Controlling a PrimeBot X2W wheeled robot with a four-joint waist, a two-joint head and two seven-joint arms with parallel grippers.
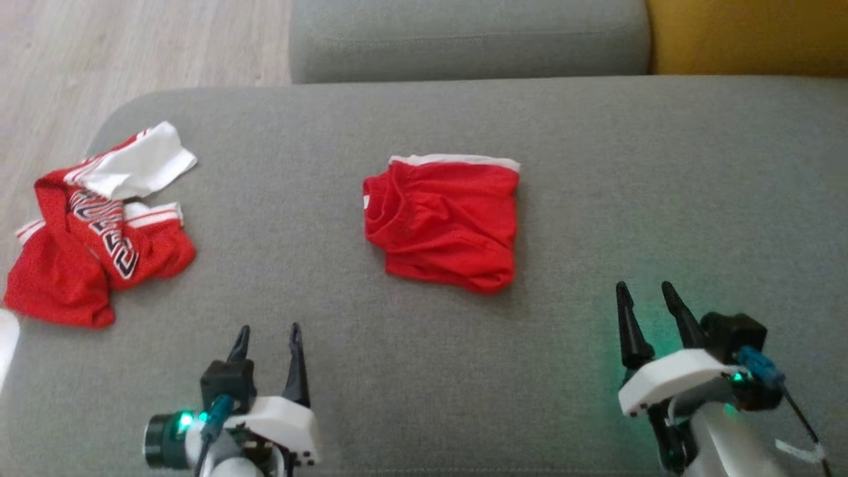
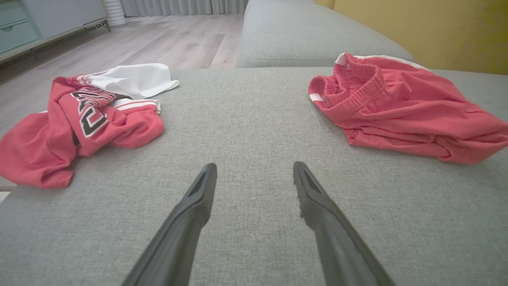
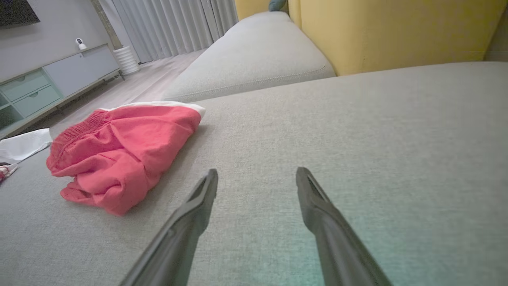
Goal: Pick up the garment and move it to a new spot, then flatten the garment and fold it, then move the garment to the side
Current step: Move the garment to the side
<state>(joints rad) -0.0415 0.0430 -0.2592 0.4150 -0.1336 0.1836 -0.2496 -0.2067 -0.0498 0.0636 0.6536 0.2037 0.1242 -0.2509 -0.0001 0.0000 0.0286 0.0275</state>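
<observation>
Logging items: folded red shorts [image 1: 442,222] at twelve o'clock, mid sofa cushion [image 1: 629,165], I judge ready for moving aside; crumpled red jersey [image 1: 99,232] at ten o'clock. My left hand [image 1: 269,328] and right hand [image 1: 643,285] wait at seven and five, spread apart, holding nothing.

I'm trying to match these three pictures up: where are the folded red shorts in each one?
Head view: folded red shorts in the middle, on the grey seat.
Left wrist view: upper right, waistband towards the left.
Right wrist view: left of centre.
Shared landmark: the second grey cushion beyond them, beside the yellow backrest.
</observation>
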